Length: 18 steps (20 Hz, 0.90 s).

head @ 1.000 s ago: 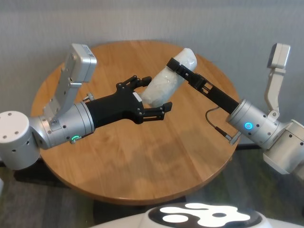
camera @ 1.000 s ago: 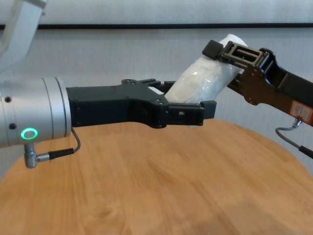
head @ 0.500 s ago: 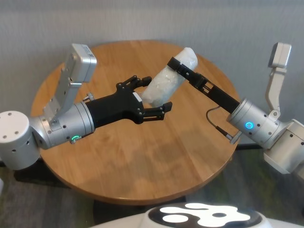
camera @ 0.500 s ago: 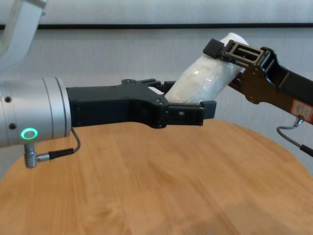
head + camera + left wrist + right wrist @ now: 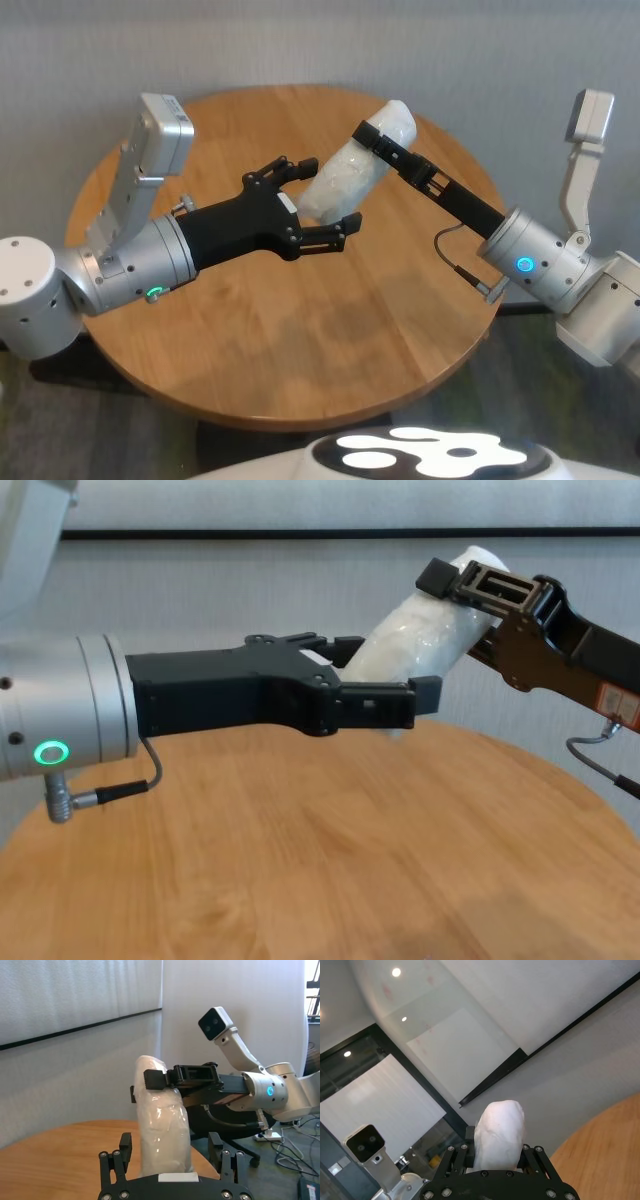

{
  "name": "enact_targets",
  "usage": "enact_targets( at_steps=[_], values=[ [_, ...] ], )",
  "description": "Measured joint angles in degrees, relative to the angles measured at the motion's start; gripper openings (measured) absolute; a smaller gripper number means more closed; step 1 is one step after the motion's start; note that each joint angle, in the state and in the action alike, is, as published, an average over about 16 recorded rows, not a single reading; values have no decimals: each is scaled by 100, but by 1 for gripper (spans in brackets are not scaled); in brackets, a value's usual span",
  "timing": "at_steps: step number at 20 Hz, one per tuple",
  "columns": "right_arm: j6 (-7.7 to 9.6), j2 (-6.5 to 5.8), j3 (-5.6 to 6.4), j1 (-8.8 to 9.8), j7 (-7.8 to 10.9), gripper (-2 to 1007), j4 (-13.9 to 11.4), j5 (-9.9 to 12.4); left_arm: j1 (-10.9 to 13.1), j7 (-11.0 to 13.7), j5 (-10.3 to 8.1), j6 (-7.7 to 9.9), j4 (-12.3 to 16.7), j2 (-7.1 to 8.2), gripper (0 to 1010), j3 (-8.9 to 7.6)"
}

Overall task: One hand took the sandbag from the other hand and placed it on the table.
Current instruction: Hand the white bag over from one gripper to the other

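- Grey wall panels with a dark horizontal strip back our scene, and in front of them we see the round wooden table point(image 5: 300, 340) with its light-brown grain.
- Above the table, we have the sandbag point(image 5: 355, 165) in mid-air, a white crinkly pouch tilted with its upper end toward the table's far edge.
- Our right gripper point(image 5: 378, 137), on the wrist with the blue ring, reaches in over the table's right rim and is clamped tight across the sandbag's upper end; the right wrist view shows the pouch rising between its two closed-in fingers point(image 5: 465, 1135).
- Our left gripper point(image 5: 318, 198), on the green-ringed wrist, stretches in over the table's left side with its fingers spread wide.
- In the left wrist view we see those fingers point(image 5: 124, 1146) standing either side of the sandbag's lower end, with a visible gap on each side, so they flank it without squeezing.
- From the chest view, the sandbag point(image 5: 425, 645) hangs well clear of the tabletop point(image 5: 320, 860), with the left gripper's near finger crossing in front of its lower end.
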State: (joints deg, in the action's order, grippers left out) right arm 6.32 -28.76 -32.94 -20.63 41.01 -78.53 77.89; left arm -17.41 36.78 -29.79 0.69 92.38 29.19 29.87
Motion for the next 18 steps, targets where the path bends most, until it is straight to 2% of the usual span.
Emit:
enact_targets(
  at_steps=[4, 10, 18],
  values=[
    [-6, -5, 7, 8, -10, 410, -13, -6, -23, 108, -156, -58, -38, 32, 1002, 24],
    [-10, -4, 15, 13, -17, 410, -20, -9, -13, 275, -497, -200, -127, 50, 1002, 3],
    [1, 4, 17, 5, -9, 409, -9, -9, 180, 197, -964, -550, -213, -11, 1002, -200]
  ],
)
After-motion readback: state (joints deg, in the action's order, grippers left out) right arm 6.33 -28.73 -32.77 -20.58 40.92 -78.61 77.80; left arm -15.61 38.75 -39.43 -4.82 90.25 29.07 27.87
